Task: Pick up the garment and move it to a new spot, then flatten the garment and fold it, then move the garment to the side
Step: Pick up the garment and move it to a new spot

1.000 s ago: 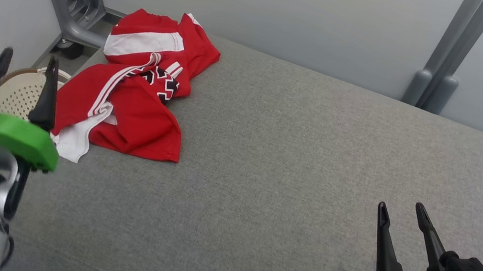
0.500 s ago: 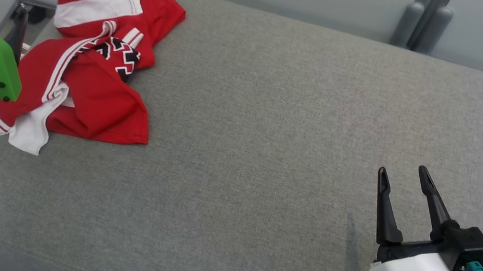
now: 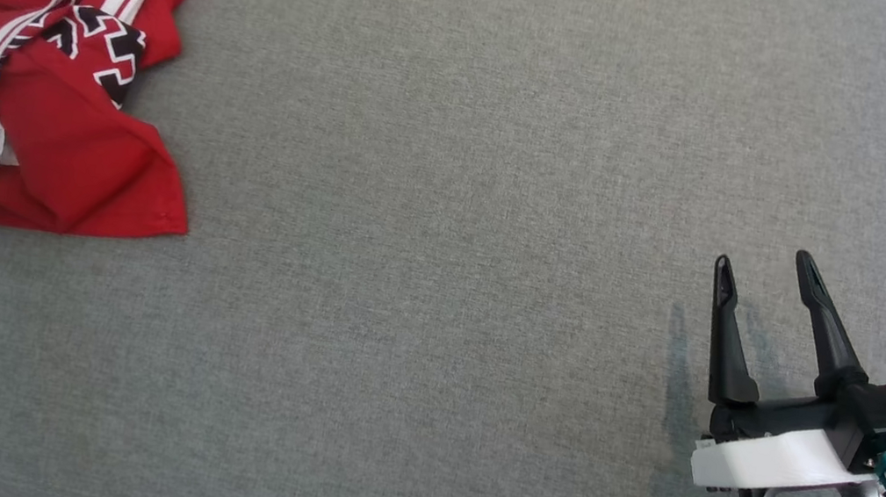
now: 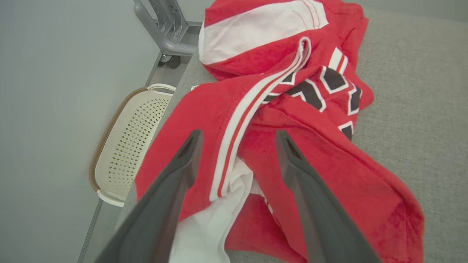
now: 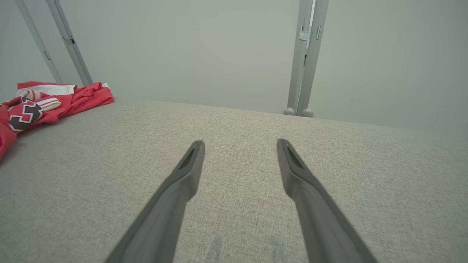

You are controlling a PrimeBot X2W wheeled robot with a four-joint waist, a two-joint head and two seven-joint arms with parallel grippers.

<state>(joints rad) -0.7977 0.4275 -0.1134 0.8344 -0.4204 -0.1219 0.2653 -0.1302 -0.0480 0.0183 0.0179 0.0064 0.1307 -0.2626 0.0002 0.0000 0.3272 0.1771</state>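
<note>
Done: 0 of 3 stages | red jersey (image 3: 65, 162): crumpled, far-left corner of grey tabletop (image 3: 451, 196) | left gripper (image 4: 238, 133): spread wide, empty, tabletop's left edge | right gripper (image 3: 764, 259): spread wide, empty, tabletop's right

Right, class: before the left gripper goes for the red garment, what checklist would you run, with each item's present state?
1. Left gripper open: ok.
2. Left gripper aimed at the striped fold of the garment: ok.
3. Fingertips touching cloth: cannot tell.
4. Garment lying loose and crumpled on the grey surface: ok.
5. Right gripper open, apart from the garment: ok.
6. Bare grey surface beside the garment for a new spot: ok.
</note>
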